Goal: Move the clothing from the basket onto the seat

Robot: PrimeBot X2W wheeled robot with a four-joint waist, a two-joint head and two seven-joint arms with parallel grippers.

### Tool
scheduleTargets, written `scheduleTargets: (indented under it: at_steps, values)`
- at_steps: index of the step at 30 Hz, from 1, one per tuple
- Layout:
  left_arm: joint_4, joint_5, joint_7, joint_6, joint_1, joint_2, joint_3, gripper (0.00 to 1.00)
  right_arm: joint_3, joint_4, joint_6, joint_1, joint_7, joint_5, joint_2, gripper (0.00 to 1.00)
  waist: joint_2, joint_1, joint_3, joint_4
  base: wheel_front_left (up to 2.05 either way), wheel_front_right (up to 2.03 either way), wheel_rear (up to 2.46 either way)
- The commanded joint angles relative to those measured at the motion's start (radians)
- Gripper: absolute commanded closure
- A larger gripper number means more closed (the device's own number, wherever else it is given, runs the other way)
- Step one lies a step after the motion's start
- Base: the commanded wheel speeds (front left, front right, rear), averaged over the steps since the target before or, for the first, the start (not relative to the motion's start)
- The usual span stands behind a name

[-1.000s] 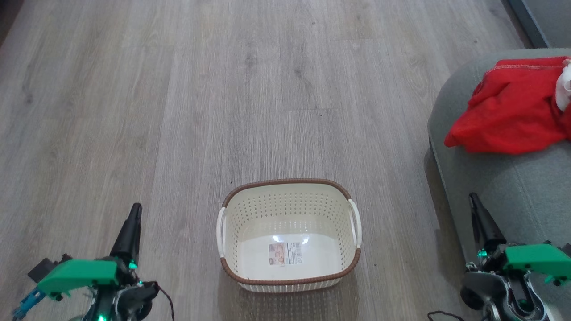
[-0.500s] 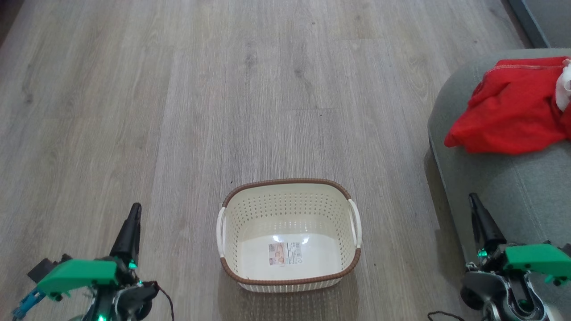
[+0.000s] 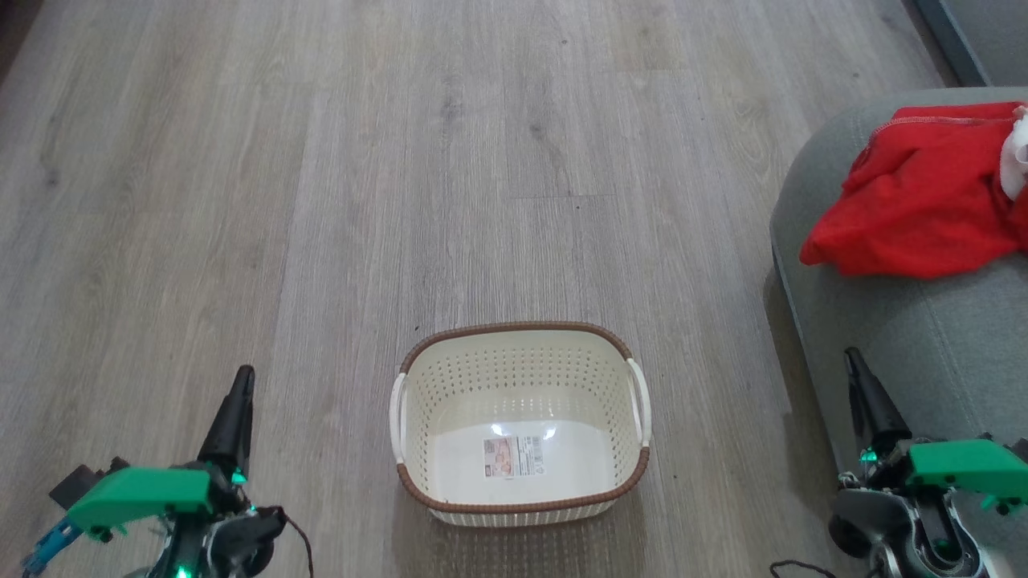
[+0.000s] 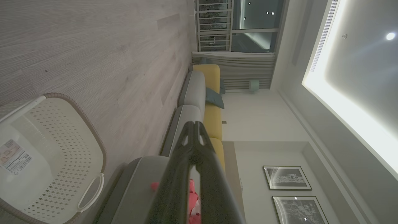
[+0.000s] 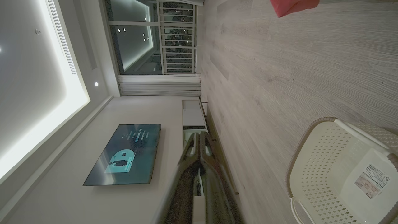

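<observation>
Nothing has shifted since a second ago: the camera, both arms, the basket (image 3: 514,327) and the clothing (image 3: 915,201) sit exactly where they were. There is one basket, standing upright on the grey wooden floor (image 3: 401,160) in the middle of the head view, with nothing in it but one label sticker (image 3: 514,456) on its bottom; its two white handles (image 3: 397,417) are on its left and right sides. There is one piece of clothing, a crumpled red heap with a white part at its right edge, lying on the one grey-green seat (image 3: 923,353) at the right, well apart from the basket. There are two grippers. The left gripper (image 3: 245,372) hangs over the floor to the left of the basket, its fingers pressed together and holding nothing; the left wrist view shows the same shut tips (image 4: 193,124), with the basket rim (image 4: 93,133) at the lower left and two framed pictures (image 4: 286,177) on the wall. The right gripper (image 3: 849,355) is at the seat's near edge, likewise pressed together on nothing, as its wrist view (image 5: 200,134) confirms
</observation>
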Motion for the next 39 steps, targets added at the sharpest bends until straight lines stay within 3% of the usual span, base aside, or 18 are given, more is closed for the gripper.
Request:
scheduleTargets:
  at_steps: [1,39]
  values:
    - [-0.034,-0.007,0.008,-0.009,-0.048,0.008,0.035,1.00,0.019,-0.039,0.000,-0.056,0.003,0.006,-0.007,1.00,0.0000,0.0000,0.000,0.000,0.00,0.00,0.00]
    - [-0.035,-0.007,0.008,-0.009,-0.048,0.008,0.035,1.00,0.019,-0.039,0.000,-0.056,0.003,0.006,-0.007,1.00,0.0000,0.0000,0.000,0.000,0.00,0.00,0.00]
